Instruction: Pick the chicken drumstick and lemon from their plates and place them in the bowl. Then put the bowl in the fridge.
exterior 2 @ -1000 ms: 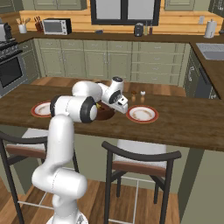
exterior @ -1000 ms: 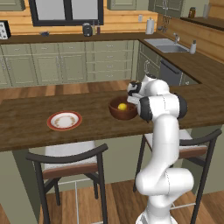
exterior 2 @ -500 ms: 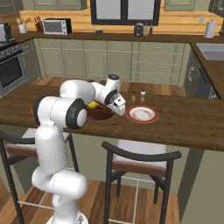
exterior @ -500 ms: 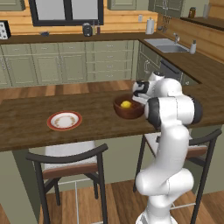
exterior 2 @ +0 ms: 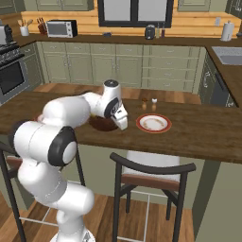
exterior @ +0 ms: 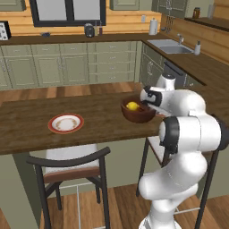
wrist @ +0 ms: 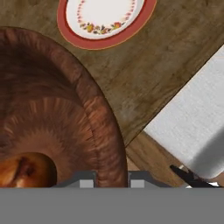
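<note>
One lemon [exterior: 132,106] in bowl [exterior: 137,114] from left; hand view adds drumstick [wrist: 24,170]; jaws grip rim.

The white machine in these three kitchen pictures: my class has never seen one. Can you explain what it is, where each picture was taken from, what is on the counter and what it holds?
It is a robot arm with a two-fingered pincer at its end. Two pictures come from cameras on its base, behind it to the left and to the right, so they show the same kitchen from two sides. The third comes from a camera on the hand, looking along the pincer.

On the wooden counter lies an empty white plate with a red rim. Held in the air above the counter's edge is a dark wooden bowl with a lemon in it. The hand picture shows a drumstick in the bowl too.

The pincer sits astride the bowl's wall and seems to grip it.
</note>
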You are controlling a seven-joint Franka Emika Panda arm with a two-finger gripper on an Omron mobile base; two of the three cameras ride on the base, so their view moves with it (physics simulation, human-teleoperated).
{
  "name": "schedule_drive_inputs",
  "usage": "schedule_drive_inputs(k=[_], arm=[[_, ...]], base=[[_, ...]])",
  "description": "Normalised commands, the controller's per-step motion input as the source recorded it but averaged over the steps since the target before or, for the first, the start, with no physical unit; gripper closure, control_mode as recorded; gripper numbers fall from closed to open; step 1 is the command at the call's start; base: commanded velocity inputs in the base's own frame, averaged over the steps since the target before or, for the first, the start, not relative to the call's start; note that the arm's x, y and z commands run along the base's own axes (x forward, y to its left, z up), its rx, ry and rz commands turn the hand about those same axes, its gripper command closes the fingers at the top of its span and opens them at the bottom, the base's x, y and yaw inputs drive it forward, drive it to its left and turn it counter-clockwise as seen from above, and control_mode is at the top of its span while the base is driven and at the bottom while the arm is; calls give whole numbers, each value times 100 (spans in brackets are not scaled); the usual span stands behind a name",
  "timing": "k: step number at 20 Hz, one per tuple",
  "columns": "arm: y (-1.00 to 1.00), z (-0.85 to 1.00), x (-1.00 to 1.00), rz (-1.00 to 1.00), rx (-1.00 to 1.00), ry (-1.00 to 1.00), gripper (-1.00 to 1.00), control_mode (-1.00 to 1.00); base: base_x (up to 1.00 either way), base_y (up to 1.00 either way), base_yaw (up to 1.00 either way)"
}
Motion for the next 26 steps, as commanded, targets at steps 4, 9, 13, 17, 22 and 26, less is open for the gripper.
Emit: schedule_drive_inputs(k=[4,9,13,17,22,26], arm=[[19,25,-58,-26,3,0,100,-100],[18,49,-50,-15,5,-2,100,-100],[6,16,-83,-54,12,0,100,-100],[7,0,-72,-84,11,0,100,-100],[9,34,-88,-63,23,-6,100,-100],[0,82,-100,0,6,-24,100,-100]], base=[[0,0,0],[0,0,0],[0,0,0],[0,0,0],[0,0,0],[0,0,0]])
